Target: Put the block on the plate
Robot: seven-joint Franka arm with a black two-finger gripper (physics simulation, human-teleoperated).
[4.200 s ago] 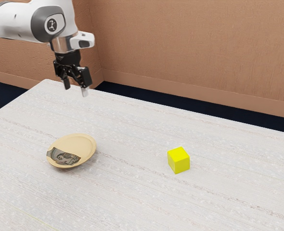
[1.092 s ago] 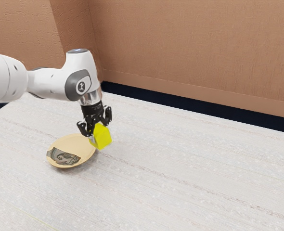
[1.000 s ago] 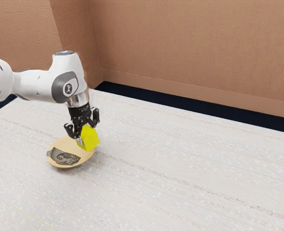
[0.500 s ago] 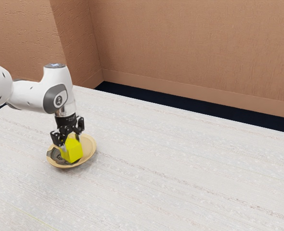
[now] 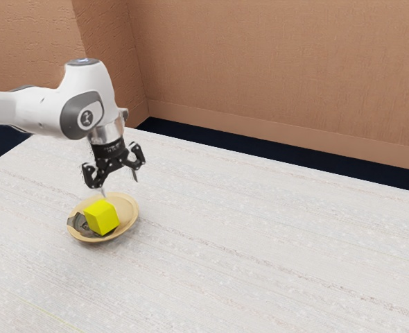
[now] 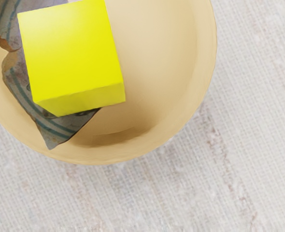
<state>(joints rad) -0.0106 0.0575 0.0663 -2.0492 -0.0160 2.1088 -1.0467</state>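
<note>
The yellow block (image 5: 101,218) rests in the plate (image 5: 128,210), over its patterned patch (image 6: 60,129). The 2 fingers (image 5: 136,155) stand apart at the exterior view's 1 o'clock from it, likely spread to clear it without nudging.

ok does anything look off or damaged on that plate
One oddity: the plate carries a dark patterned patch with ragged edges, partly under the yellow block. It looks like a loose scrap. Nothing looks spilled.

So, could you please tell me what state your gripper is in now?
Gripper: open, holding nothing, above the yellow block.
</note>
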